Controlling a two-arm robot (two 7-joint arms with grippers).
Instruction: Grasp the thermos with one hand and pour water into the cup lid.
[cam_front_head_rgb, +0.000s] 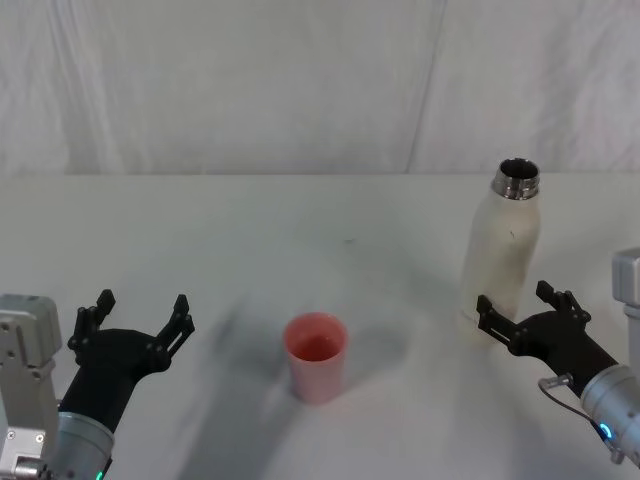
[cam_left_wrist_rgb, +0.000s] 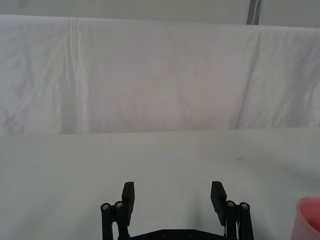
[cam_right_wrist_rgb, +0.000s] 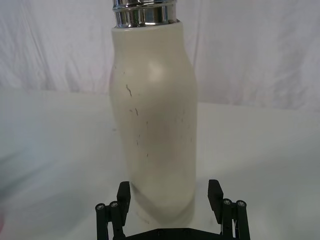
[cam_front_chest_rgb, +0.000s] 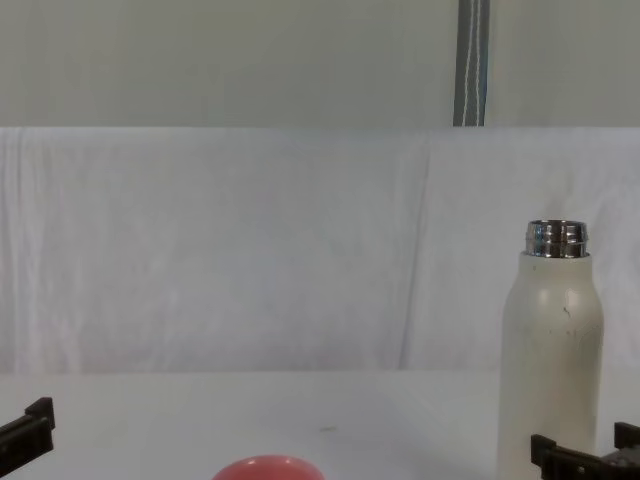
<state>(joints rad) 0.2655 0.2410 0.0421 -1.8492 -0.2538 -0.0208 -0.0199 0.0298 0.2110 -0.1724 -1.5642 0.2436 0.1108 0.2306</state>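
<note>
On the white tabletop the upright thermos stands just ahead of the right gripper, fingers spread around its base, while the left gripper idles spread.

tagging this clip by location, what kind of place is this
Likely a robot test bench, not a home: a plain white table before a draped white cloth backdrop, bearing just a thermos and a cup lid.
</note>
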